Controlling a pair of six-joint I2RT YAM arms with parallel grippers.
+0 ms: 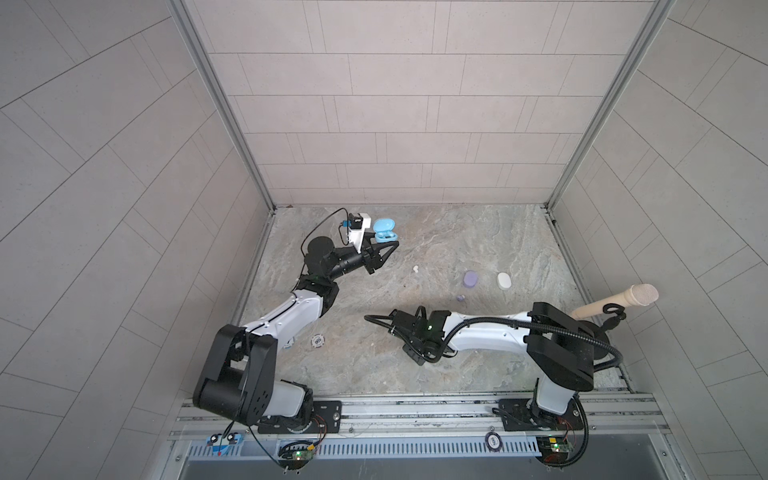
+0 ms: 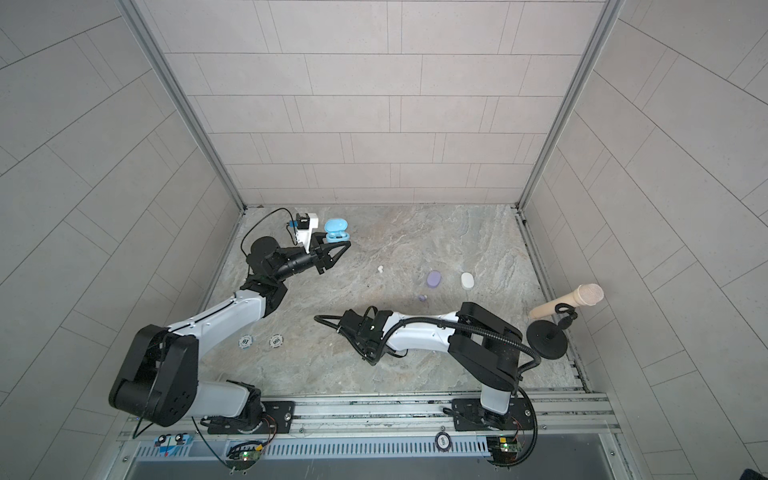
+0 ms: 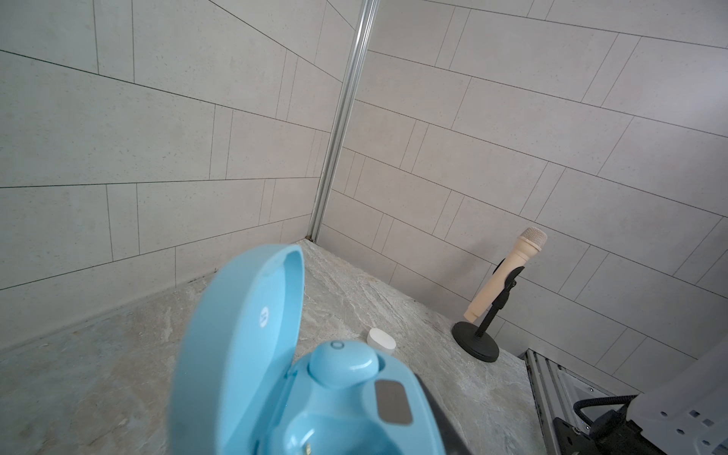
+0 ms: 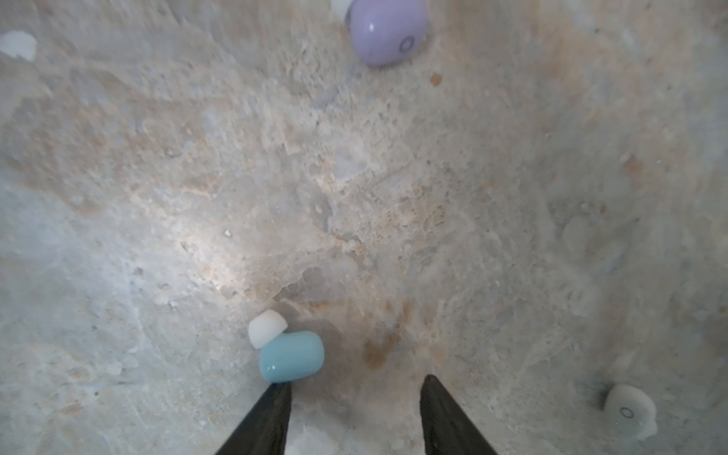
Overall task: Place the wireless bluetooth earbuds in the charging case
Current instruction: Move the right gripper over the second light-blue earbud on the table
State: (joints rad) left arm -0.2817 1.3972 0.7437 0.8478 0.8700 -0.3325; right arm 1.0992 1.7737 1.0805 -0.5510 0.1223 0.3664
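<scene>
Gray desk (image 4: 394,197) holds a blue earbud (image 4: 291,356) by the spread right end effector (image 4: 355,380); left end effector (image 1: 388,245) squeezes the blue case (image 3: 244,354).

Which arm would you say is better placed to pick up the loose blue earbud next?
Right: the right gripper stands open just beside the blue earbud, while the left gripper is occupied, shut on the open blue case.
</scene>
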